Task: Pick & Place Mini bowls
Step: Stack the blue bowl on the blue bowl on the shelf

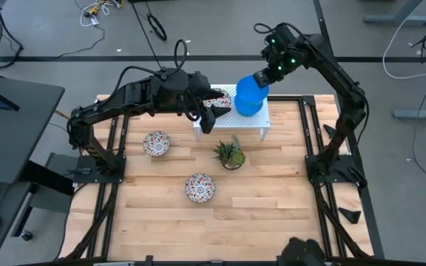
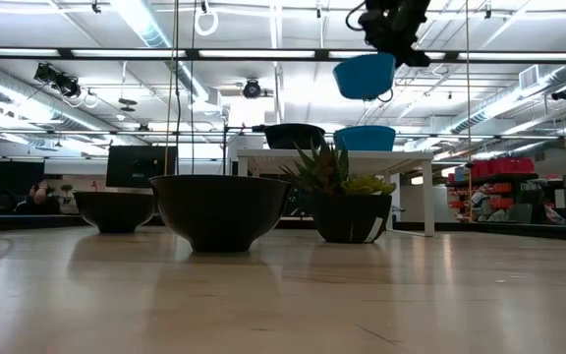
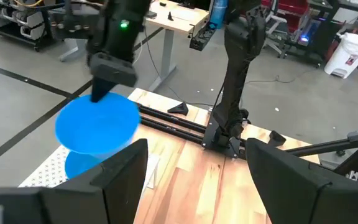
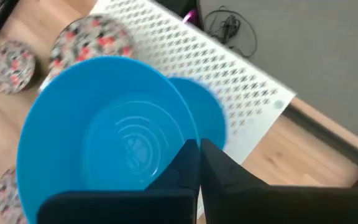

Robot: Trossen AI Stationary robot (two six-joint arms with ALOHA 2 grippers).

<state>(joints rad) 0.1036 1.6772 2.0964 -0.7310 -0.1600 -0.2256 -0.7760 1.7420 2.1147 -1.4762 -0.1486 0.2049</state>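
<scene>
My right gripper (image 1: 263,76) is shut on a bright blue mini bowl (image 1: 248,96), held high over the white perforated shelf (image 1: 261,118). A second blue bowl (image 2: 365,138) sits on its base on that shelf, right below the held one (image 2: 365,76). A floral bowl (image 1: 217,98) stands on the shelf's left part. Two more floral bowls (image 1: 156,143) (image 1: 200,187) rest on the table. My left gripper (image 1: 207,118) is open, hovering at the shelf's left near corner and touching nothing. My right gripper holds the blue bowl by its rim (image 4: 182,144), pinching the wall with one finger inside and one outside. The fingers come from above, slanting down from the far right. The bowl is lifted clear, mouth up and slightly tilted, hanging below the fingers.
A small potted green plant (image 1: 230,154) stands just in front of the shelf, between it and the nearer floral bowl. The wooden table has open surface along its near edge and right side. Black frame rails (image 1: 309,140) border left and right.
</scene>
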